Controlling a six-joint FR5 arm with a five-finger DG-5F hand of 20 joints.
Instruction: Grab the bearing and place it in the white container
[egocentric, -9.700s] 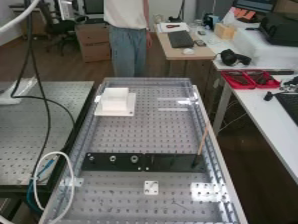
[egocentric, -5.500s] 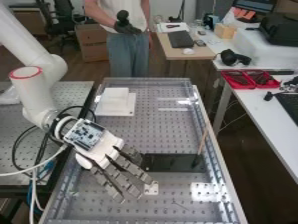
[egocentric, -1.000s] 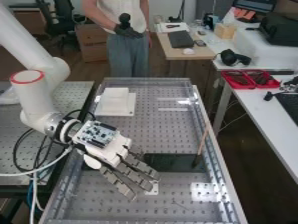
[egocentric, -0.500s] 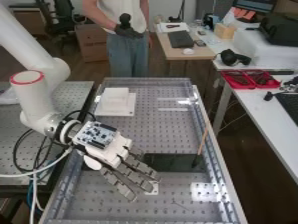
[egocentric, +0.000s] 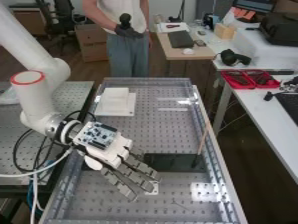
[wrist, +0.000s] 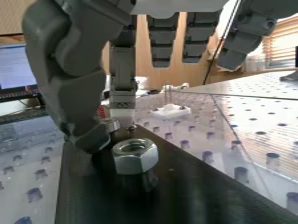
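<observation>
The hand (egocentric: 105, 142) is low over the left part of the dark plate (egocentric: 174, 162), its fingers fairly straight and spread. In the wrist view the hand (wrist: 76, 85) has its thumb close beside a silver hex-shaped metal piece (wrist: 135, 156) standing upright on the plate, apart from it. Another silver piece (wrist: 111, 124) stands behind the thumb's tip, partly hidden; whether the thumb touches it I cannot tell. Which piece is the bearing is unclear. The white container (egocentric: 114, 98) sits on a white base at the bench's far left.
A thin wooden stick (egocentric: 203, 142) stands on the dark plate's right end. A small white plate (egocentric: 151, 188) lies just beyond the fingertips. Clear side walls (egocentric: 211, 135) edge the perforated bench. Cables (egocentric: 33, 172) hang by the arm at the left.
The arm and hand have come in from the left over the dark plate, covering its left part. Since the second frame the hand has shifted slightly to the right; lately it keeps still.
</observation>
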